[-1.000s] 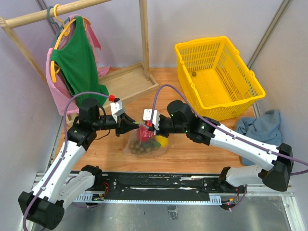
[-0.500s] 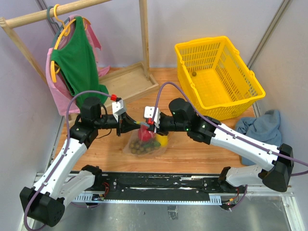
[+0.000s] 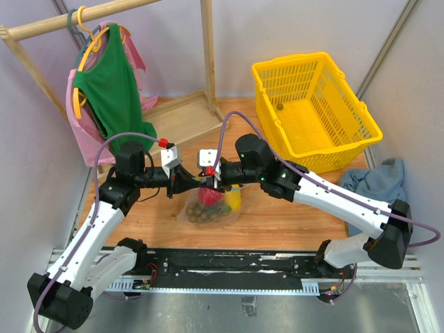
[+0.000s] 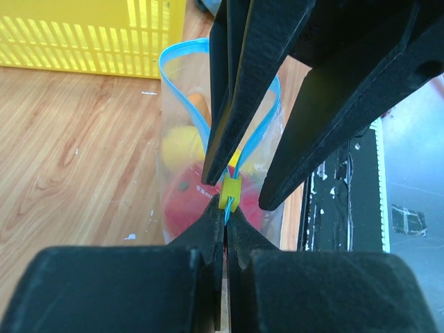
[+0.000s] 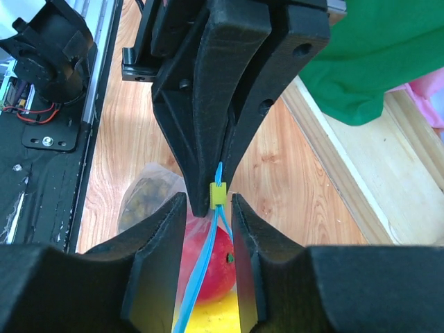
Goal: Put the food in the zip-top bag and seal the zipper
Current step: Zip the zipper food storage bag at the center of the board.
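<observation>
Pinching the zipper [image 5: 198, 277] by its yellow slider [image 5: 218, 195], the left gripper [image 4: 223, 220] anchors it; the right gripper [image 5: 208, 208], slightly open astride it, should slide straight.

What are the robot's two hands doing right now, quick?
Left hand: closed, pinching the blue zipper right by its yellow slider.
Right hand: open, with a finger on each side of the zipper, not squeezing it.
</observation>
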`<state>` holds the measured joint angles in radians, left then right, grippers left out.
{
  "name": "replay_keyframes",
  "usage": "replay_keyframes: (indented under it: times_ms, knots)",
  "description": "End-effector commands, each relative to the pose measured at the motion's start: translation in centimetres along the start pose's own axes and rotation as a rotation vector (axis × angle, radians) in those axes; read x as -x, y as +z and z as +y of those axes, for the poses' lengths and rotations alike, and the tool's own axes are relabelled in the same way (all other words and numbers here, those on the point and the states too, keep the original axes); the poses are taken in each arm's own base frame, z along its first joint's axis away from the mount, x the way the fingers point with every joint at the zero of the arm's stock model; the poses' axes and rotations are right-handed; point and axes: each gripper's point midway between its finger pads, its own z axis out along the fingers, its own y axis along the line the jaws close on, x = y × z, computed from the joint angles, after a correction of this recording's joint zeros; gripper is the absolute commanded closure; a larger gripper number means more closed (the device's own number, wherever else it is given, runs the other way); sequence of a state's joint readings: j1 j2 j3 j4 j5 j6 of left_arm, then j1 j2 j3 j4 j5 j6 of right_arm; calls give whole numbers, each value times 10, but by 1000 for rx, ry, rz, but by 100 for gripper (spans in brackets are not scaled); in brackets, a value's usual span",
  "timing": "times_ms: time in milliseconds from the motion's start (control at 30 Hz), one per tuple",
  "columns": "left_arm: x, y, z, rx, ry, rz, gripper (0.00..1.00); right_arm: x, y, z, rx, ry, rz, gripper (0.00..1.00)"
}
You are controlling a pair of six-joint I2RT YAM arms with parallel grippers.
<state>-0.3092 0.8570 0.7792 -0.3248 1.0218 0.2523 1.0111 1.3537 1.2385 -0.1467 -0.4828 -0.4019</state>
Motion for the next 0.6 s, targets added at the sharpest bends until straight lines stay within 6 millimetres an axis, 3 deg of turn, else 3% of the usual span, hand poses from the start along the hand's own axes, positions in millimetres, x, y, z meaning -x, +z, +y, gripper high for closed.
replay_keyframes:
  times_ms: [0,167,367,567]
  knots:
    - [11,-3,-4,-6,47,-19,100,20,2,-9,3,-31,-58,67]
    - [11,-3,-5,-9,52,-19,100,18,7,-10,5,-27,-54,74]
    - [9,-5,-3,21,67,-19,100,8,0,-8,-4,-28,-19,99]
    - [10,-7,-4,41,91,-41,100,-11,-10,-6,-18,-3,36,99]
